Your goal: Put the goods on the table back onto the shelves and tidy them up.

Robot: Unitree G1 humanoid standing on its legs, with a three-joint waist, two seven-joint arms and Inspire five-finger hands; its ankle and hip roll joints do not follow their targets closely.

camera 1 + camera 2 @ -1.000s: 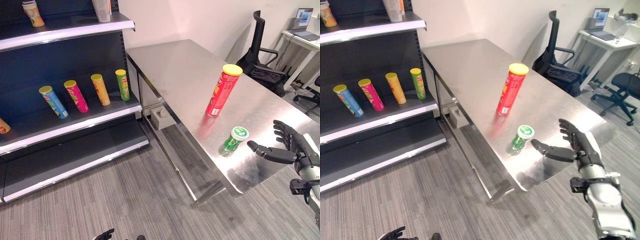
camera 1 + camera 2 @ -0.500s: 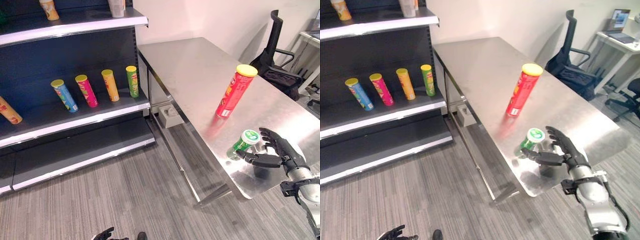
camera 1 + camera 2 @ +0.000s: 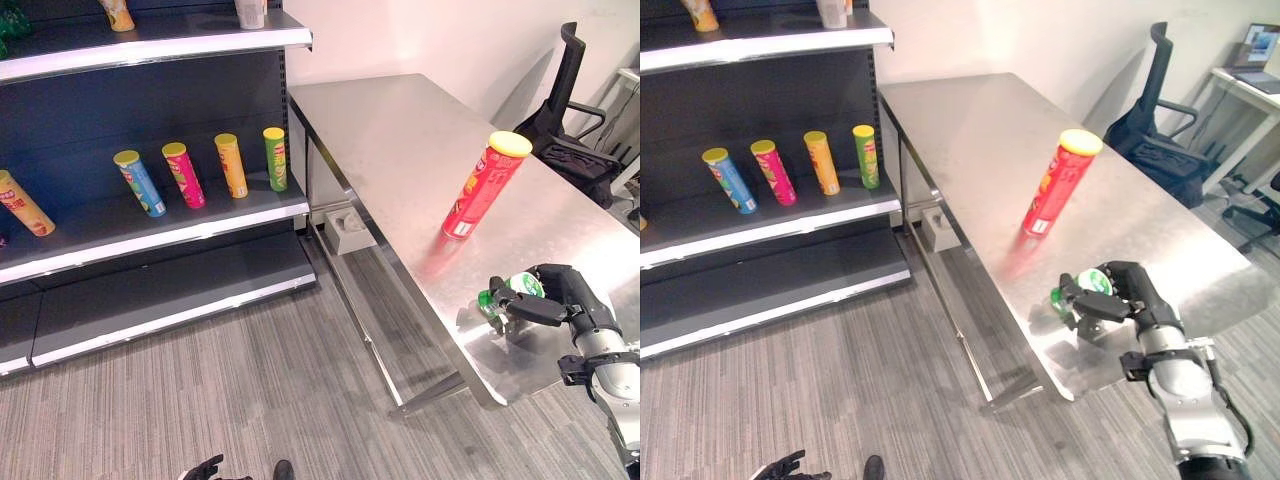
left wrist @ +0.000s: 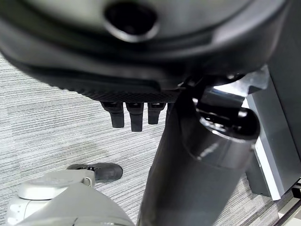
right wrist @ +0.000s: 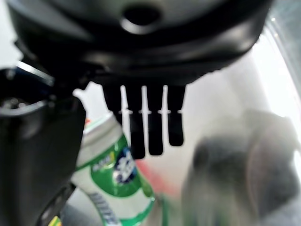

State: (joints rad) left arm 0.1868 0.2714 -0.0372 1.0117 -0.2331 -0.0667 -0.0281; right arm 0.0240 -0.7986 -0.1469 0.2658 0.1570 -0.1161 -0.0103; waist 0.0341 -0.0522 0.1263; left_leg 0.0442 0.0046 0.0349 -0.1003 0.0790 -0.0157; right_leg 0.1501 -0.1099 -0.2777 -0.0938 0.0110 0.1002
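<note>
A short green can (image 3: 497, 297) with a white-and-green lid is tipped over near the front edge of the steel table (image 3: 400, 140). My right hand (image 3: 566, 298) is shut on it, thumb across the near side and fingers curled over the far side. The right wrist view shows the green can (image 5: 113, 188) between the thumb and the fingers (image 5: 148, 127). A tall red can (image 3: 480, 186) with a yellow lid stands upright farther back on the table. My left hand (image 3: 205, 468) hangs low by the floor, fingers (image 4: 131, 115) relaxed and holding nothing.
The dark shelf unit (image 3: 160, 225) at the left carries blue (image 3: 140, 183), pink (image 3: 183, 175), orange (image 3: 232, 165) and green (image 3: 275, 158) cans on its middle board, with one more orange can (image 3: 20, 203) at the far left. A grey box (image 3: 350, 228) sits under the table. An office chair (image 3: 580, 110) stands behind.
The camera has shifted. My right hand has moved in from the right, and its thumb and fingers have closed round the green can.
</note>
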